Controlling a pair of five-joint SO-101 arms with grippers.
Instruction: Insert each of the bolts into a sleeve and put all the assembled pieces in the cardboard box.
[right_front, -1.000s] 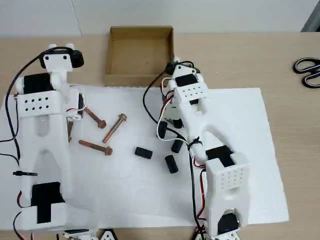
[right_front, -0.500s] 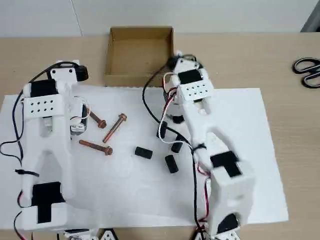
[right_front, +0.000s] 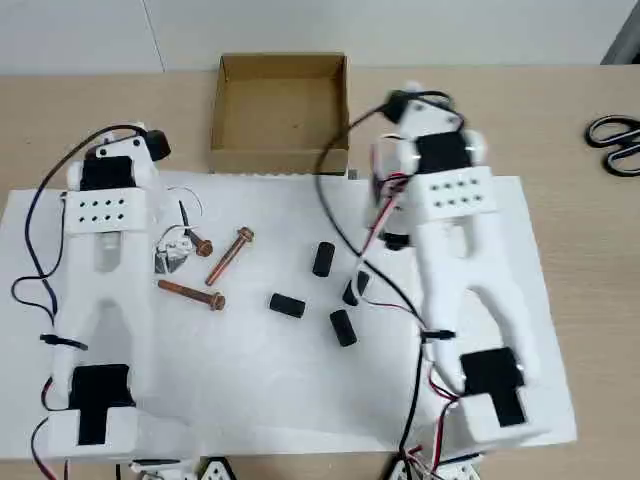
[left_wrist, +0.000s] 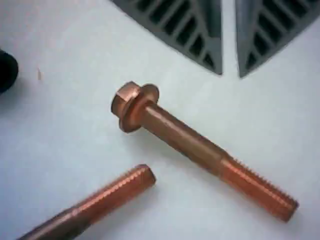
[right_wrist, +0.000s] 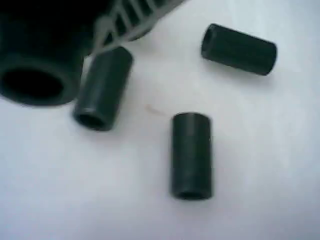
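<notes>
Left to right, both arms have shifted. The left arm has pulled back toward its base, and its left gripper (left_wrist: 228, 72) now hangs just beyond the head of the near bolt (left_wrist: 200, 150), jaws a little apart and holding nothing. The three bolts in view lie where they lay on the paper (right_front: 300, 400): the near bolt, the middle bolt (right_front: 230, 256) slanting just beside it, and the low bolt (right_front: 190, 293) below them. The right arm has swung up and to the right. The loose sleeves (right_front: 287, 305) have not moved. The right gripper (right_front: 393, 238) appears closed on a held sleeve (right_wrist: 40, 70), lifted clear of the sheet, with its bore facing the wrist camera. The box (right_front: 216, 110) sits beyond the paper with nothing in it.

The bolts look like stiff metal, smooth on the shank and likely to roll or slip. I would pinch one across the plain shank near the flanged head, leaving the thread free to enter. The sleeves look light, rigid and round, so they could squirt out of a loose pinch. A grip across the middle keeps both ends open.
</notes>
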